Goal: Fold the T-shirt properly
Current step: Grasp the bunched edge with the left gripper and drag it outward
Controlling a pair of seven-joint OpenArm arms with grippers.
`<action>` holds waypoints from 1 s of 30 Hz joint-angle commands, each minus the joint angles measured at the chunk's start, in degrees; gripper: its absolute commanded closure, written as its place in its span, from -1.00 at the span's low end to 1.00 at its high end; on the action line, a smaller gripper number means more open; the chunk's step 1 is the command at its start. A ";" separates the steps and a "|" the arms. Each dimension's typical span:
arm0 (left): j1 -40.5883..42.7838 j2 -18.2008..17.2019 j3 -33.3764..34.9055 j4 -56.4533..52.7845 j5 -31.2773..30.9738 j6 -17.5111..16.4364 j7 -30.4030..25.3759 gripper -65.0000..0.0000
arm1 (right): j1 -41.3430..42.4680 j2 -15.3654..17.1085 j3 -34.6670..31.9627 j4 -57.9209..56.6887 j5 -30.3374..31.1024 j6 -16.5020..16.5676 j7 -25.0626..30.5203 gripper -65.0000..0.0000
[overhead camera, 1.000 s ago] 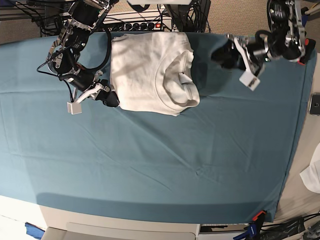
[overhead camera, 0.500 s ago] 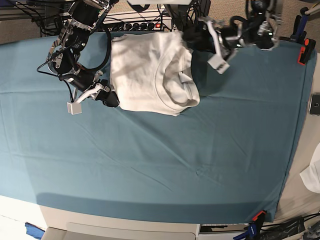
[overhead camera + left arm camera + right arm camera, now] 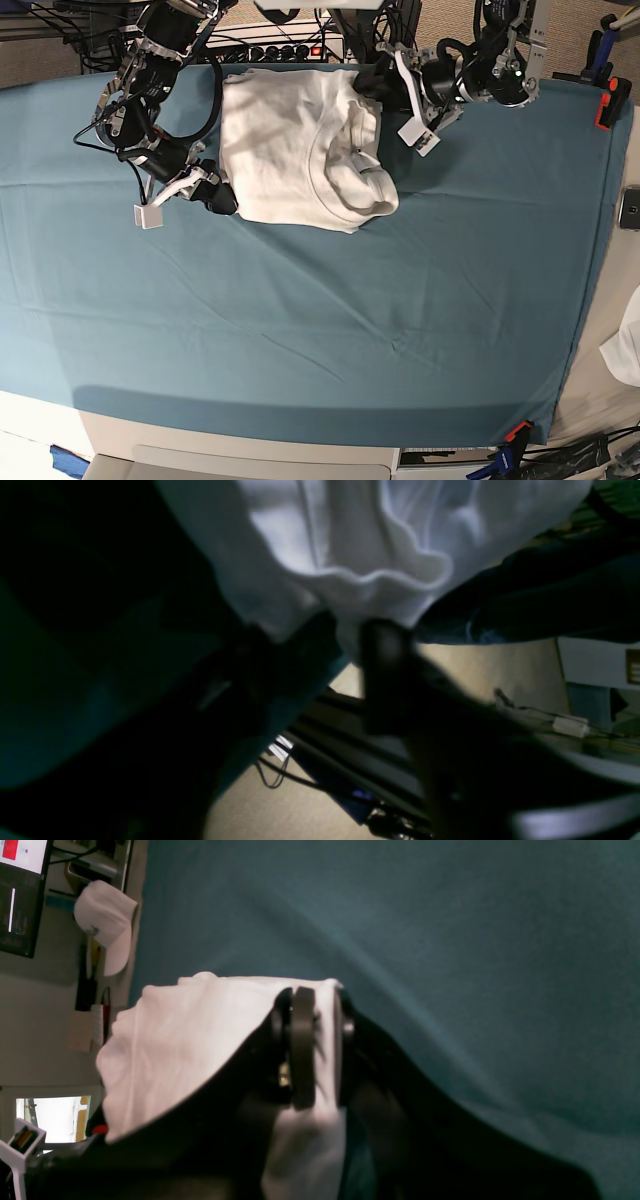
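My right fingers (image 3: 300, 1040) stay clenched on the T-shirt (image 3: 300, 150), lying partly folded at upper centre of the teal cloth (image 3: 330, 310). My left gripper (image 3: 372, 80) has swung in from the upper right to the shirt's far corner; it has not closed yet.

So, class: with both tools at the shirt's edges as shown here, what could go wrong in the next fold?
1. The left tool is at the T-shirt edge near the table's far rim; it may pinch the teal cloth along with the shirt.
2. The right tool is shut on only a corner, so lifting may drag the folded stack apart.
3. The collar is already bunched; pulling could crease it further.
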 commanded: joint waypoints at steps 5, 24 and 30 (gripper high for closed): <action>-0.76 -0.13 -0.13 0.83 -0.92 -0.22 -1.25 1.00 | 0.76 0.37 0.02 0.85 0.74 0.48 1.07 1.00; -9.60 -0.15 -0.15 0.72 9.75 4.57 -5.18 1.00 | -2.21 0.35 0.02 1.03 5.49 0.85 -4.46 1.00; -11.47 -0.13 -0.15 0.48 11.87 4.72 -6.56 1.00 | -5.29 0.35 0.02 1.07 9.68 2.08 -6.69 1.00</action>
